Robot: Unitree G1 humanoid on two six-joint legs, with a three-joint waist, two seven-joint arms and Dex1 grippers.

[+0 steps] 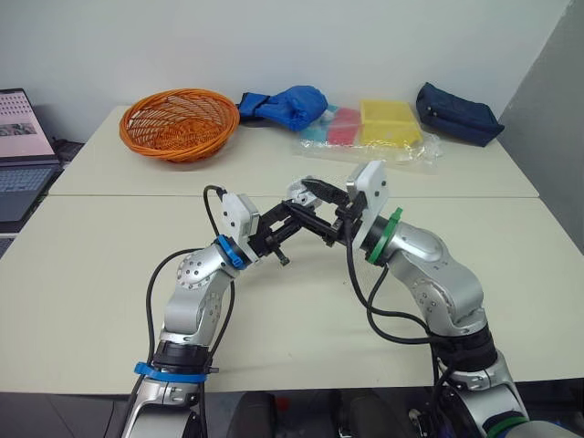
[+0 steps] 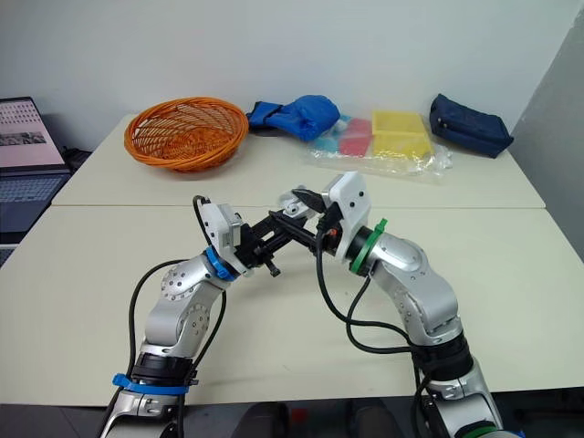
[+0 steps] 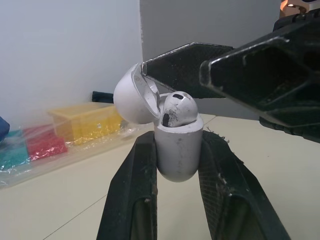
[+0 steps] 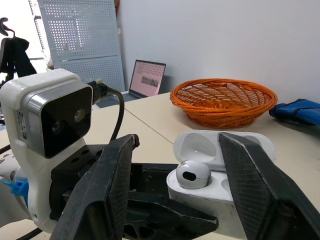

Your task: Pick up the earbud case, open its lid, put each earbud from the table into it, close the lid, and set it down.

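My left gripper (image 3: 177,142) clamps the white earbud case (image 3: 178,161), its lid (image 3: 131,95) open, one earbud (image 3: 178,108) seated inside. My right gripper (image 4: 177,141) is partly open at the case.

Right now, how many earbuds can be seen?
1. The earbud sits in the open case, held by the left gripper. Another may be hidden from view.
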